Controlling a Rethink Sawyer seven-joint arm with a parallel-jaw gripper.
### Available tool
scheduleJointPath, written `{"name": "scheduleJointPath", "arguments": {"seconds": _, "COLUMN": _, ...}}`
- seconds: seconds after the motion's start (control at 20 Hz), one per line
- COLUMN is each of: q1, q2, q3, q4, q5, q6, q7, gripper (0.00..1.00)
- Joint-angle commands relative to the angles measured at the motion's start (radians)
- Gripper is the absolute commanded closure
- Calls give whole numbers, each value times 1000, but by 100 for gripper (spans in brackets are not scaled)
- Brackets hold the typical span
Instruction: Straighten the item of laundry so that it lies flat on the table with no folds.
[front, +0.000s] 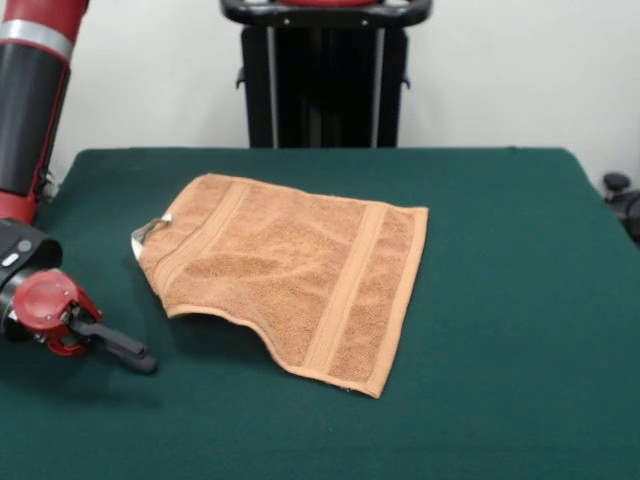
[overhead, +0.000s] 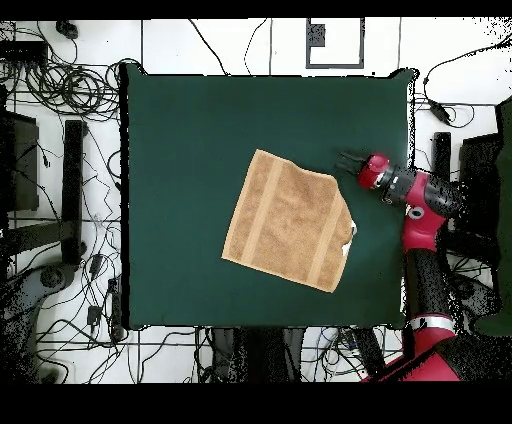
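Observation:
The orange-tan towel (front: 290, 270) lies spread near the middle of the green table (front: 500, 330). Two woven bands run across it, and a small white tag (front: 150, 232) sticks out at its left corner. Its near-left edge curves inward and is slightly raised, with a shadow under it. My gripper (front: 145, 360) is low over the table, left of the towel and a short gap from it, holding nothing. In the overhead view the towel (overhead: 288, 220) lies right of centre and the gripper (overhead: 343, 161) is just off its upper right corner.
My red and black arm (front: 30, 120) comes down at the left edge of the front view. The black pedestal (front: 325, 80) stands behind the table's far side. Cables and stands (overhead: 70, 150) surround the table on the floor.

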Motion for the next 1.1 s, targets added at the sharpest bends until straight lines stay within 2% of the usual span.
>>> {"name": "scheduleJointPath", "arguments": {"seconds": 0.05, "q1": 172, "q2": 114, "q3": -137, "q4": 184, "q5": -76, "q6": -193, "q7": 116, "gripper": 0}}
{"name": "scheduleJointPath", "arguments": {"seconds": 0.35, "q1": 211, "q2": 80, "q3": -183, "q4": 167, "q5": -54, "q6": -178, "q7": 167, "gripper": 0}}
{"name": "scheduleJointPath", "arguments": {"seconds": 0.5, "q1": 238, "q2": 34, "q3": -223, "q4": 190, "q5": -49, "q6": -213, "q7": 258, "gripper": 0}}
{"name": "scheduleJointPath", "arguments": {"seconds": 0.6, "q1": 265, "q2": 10, "q3": -254, "q4": 193, "q5": -19, "q6": -172, "q7": 340, "gripper": 0}}
{"name": "scheduleJointPath", "arguments": {"seconds": 0.65, "q1": 280, "q2": -21, "q3": -279, "q4": 210, "q5": -26, "q6": -208, "q7": 386, "gripper": 0}}
{"name": "scheduleJointPath", "arguments": {"seconds": 0.7, "q1": 287, "q2": -31, "q3": -289, "q4": 211, "q5": -35, "q6": -238, "q7": 382, "gripper": 0}}
{"name": "scheduleJointPath", "arguments": {"seconds": 1.0, "q1": 407, "q2": -75, "q3": -452, "q4": 111, "q5": -96, "q6": -264, "q7": 470, "gripper": 0}}
{"name": "scheduleJointPath", "arguments": {"seconds": 1.1, "q1": 437, "q2": -85, "q3": -496, "q4": 91, "q5": -93, "q6": -219, "q7": 512, "gripper": 0}}
